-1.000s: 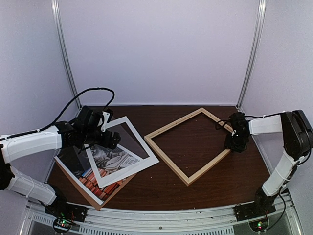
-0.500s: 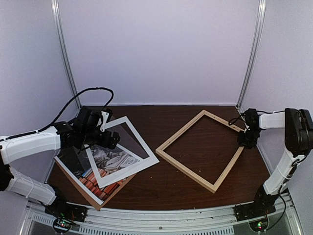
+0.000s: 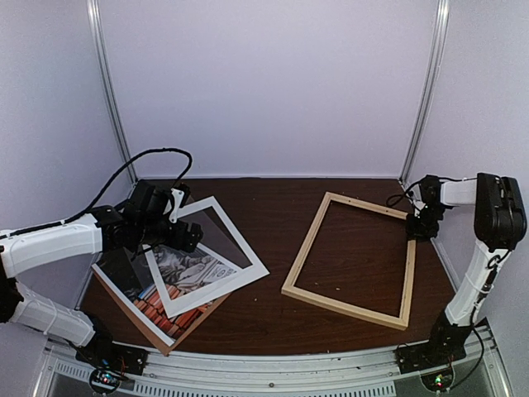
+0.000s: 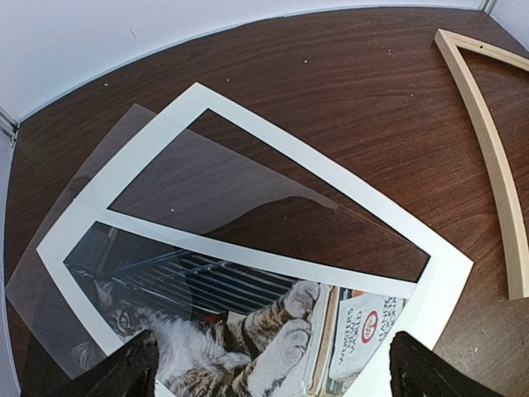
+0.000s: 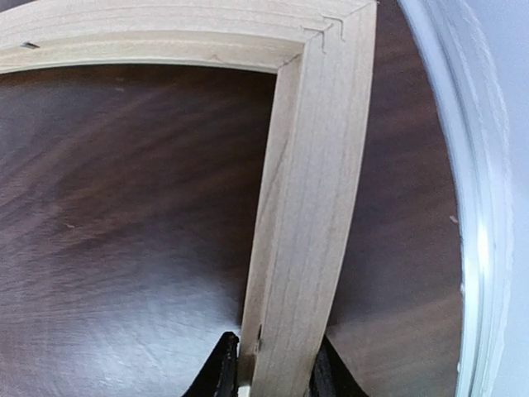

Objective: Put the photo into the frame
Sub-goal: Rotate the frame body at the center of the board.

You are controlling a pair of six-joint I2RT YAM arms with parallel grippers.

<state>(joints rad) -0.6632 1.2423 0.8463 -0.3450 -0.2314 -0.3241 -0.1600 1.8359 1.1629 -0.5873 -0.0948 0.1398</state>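
Right tool point(image 5: 273, 364) clamped on thin light-wood rectangular frame point(image 5: 306, 207) rail, far right; slide flat, don't lift. Left tool point(image 4: 277, 368) wide open.

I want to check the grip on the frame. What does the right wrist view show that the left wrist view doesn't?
Only the right wrist view: the right fingers pinching the frame rail near a corner. Only the left wrist view: the cat photo partly under a white mat, plus a clear sheet, with the left fingers spread wide. Both: the frame and the dark table.
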